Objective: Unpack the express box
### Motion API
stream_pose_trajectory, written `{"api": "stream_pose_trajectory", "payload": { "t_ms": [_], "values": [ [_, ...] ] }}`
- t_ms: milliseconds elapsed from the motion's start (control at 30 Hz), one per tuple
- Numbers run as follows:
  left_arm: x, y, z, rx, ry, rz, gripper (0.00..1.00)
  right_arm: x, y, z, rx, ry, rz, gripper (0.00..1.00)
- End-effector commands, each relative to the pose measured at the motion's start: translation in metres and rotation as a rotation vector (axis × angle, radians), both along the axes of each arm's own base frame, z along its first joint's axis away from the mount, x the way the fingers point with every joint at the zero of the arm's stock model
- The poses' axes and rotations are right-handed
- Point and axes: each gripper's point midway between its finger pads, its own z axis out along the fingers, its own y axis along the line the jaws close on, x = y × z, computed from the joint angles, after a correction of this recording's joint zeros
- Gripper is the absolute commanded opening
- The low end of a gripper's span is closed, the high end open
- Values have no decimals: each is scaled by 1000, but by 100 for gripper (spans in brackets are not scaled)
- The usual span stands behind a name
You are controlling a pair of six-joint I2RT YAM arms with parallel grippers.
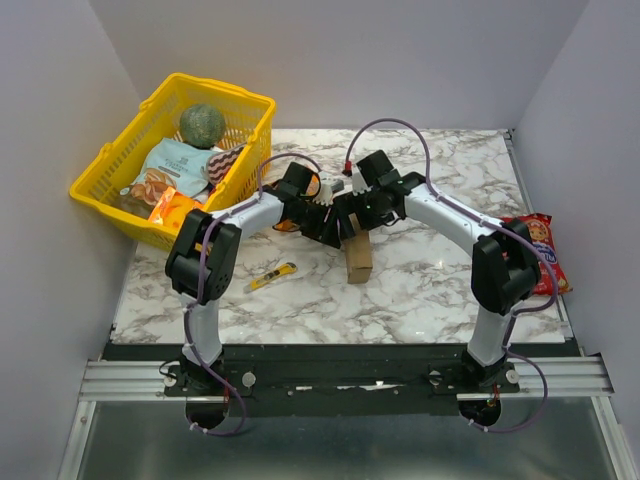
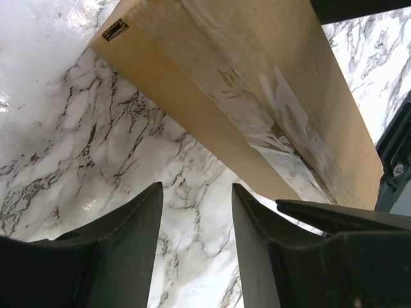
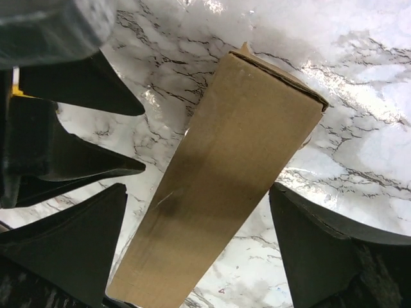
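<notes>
Marble counter [image 1: 420, 290], yellow basket [image 1: 255, 125] well up-left of the express box [image 1: 359, 258].
Lying mid-counter, taped; straddled by the right hand [image 3: 198, 186], spread wide and not clamped; left hand [image 2: 196, 189] just beside the box, half open, gripping nothing; yellow knife [image 1: 272, 276] near the box, lower left.

From above, the far end of the plain brown cardboard box [image 1: 359, 262] is covered; its small dark printed label [image 2: 115, 29] is too small to read.
</notes>
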Motion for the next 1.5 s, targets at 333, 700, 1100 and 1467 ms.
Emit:
{"api": "stream_pose_trajectory", "payload": {
  "t_ms": [333,700,1100,1467],
  "values": [
    [2,-21,-4,-70,73,7,56,-1,7,5,-2,-14,40,77],
    [2,-38,-9,-79,95,-12,56,-25,37,35,248,47,198,67],
    [2,-40,1,-111,81,-13,55,-17,13,22,165,23,175,96],
    [6,-41,1,-134,94,5,55,-26,-10,-2,4,-21,230,82]
  ]
}}
